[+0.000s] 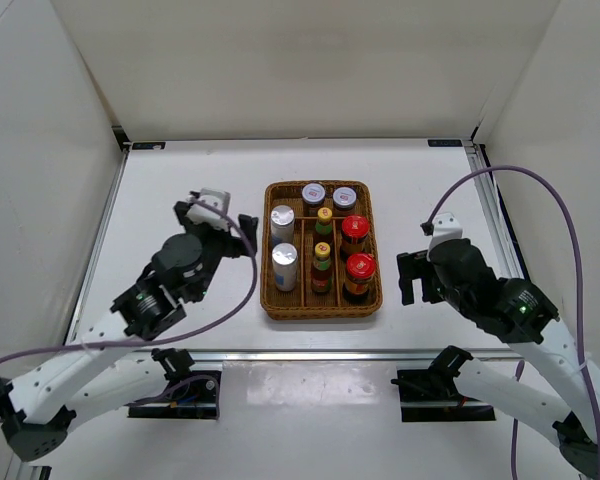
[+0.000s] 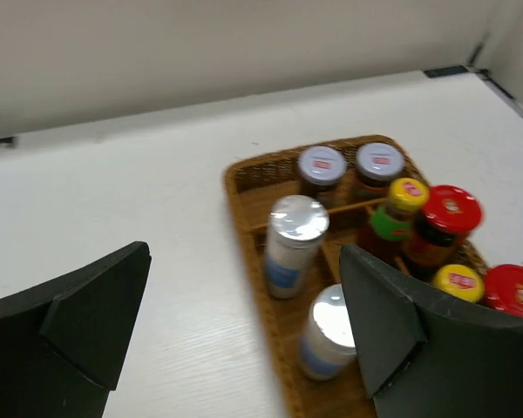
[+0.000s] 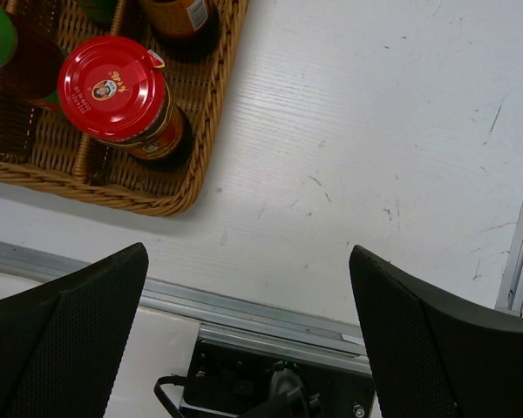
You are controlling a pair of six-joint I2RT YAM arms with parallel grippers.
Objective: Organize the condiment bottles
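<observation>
Eight condiment bottles point(image 1: 322, 250), all inside the wicker tray point(image 1: 271, 300), none loose on the tabletop point(image 1: 180, 175). Tray sits midway between the left and right edges, a little closer to the near edge than the far. Sorted by kind, one pair per compartment: two grey-lidded jars point(image 1: 313, 192) side by side in the cross slot at the tray's far end; two white shakers point(image 1: 283, 220) one behind the other in the left lane; two yellow-capped bottles point(image 1: 323, 218) in the middle lane; two red-lidded jars point(image 1: 360, 268) in the right lane. All upright, lids up. The dividers look to be doing the work: like kept with like, and each lane narrow enough that a bottle should not tip. My read: the sorting is done, or as good as. Left gripper point(image 2: 244, 287) hovers just beside the tray's left side, toward its far-left corner, fingers spread wide, nothing between them. Right gripper point(image 3: 248, 261) hangs over bare table between the tray's near-right corner and the right edge, close to the near edge, fingers likewise parted and empty. Neither touches the tray, which I take as keeping clear of the bottles. Writing: the red lid nearest the right wrist camera carries a small round emblem, its text too small to read. Yellow caps show a red patch with pale lettering, grey lids a small red mark, shakers a blue band on the label; none legible. Yellow-capped bottles also wear a green neck band.
</observation>
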